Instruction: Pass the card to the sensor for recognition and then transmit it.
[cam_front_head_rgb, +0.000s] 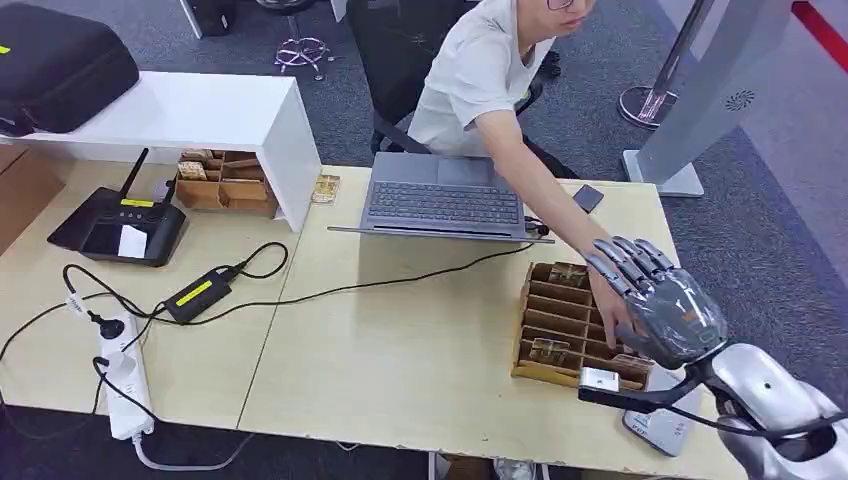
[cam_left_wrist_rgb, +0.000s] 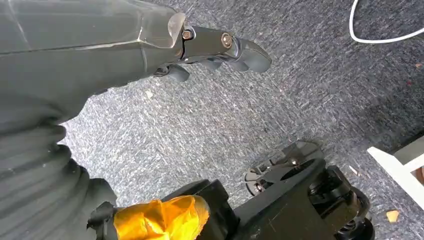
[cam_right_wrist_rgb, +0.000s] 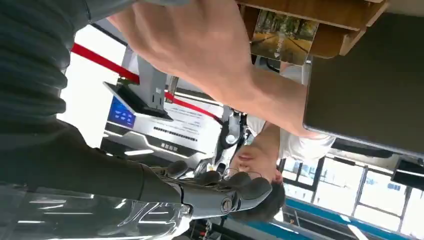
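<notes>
Head view: the right hand (cam_front_head_rgb: 660, 300) hovers over the far end of the wooden card rack (cam_front_head_rgb: 560, 330) on the bench (cam_front_head_rgb: 400, 360), fingers stretched out and apart, grasping nothing. A person's hand (cam_front_head_rgb: 612, 305) reaches into the same rack, directly under the robot's palm, so the 2 are crowded over the same slots. Cards (cam_front_head_rgb: 550, 350) stand in the rack near its front edge; 1 more shows at the back slot. A white reader (cam_front_head_rgb: 655, 425), probably the sensor, lies just beside the rack's front corner, partly under the robot's wrist. Risk: if the hand closes or drops now it could pinch the person's fingers or knock the rack toward the bench edge, and the reader sits close enough to be nudged off.

Left wrist view: the left hand (cam_left_wrist_rgb: 220, 47) hangs above grey carpet, fingers stretched out, nothing in them. It is well away from the rack, so it adds little hazard.

Right wrist view: the person's forearm (cam_right_wrist_rgb: 215, 60) passes between the robot's fingers (cam_right_wrist_rgb: 235, 192) and a card (cam_right_wrist_rgb: 285, 35) in the rack. A grasp attempted from here would likely meet the arm first, or miss the thin card altogether
</notes>
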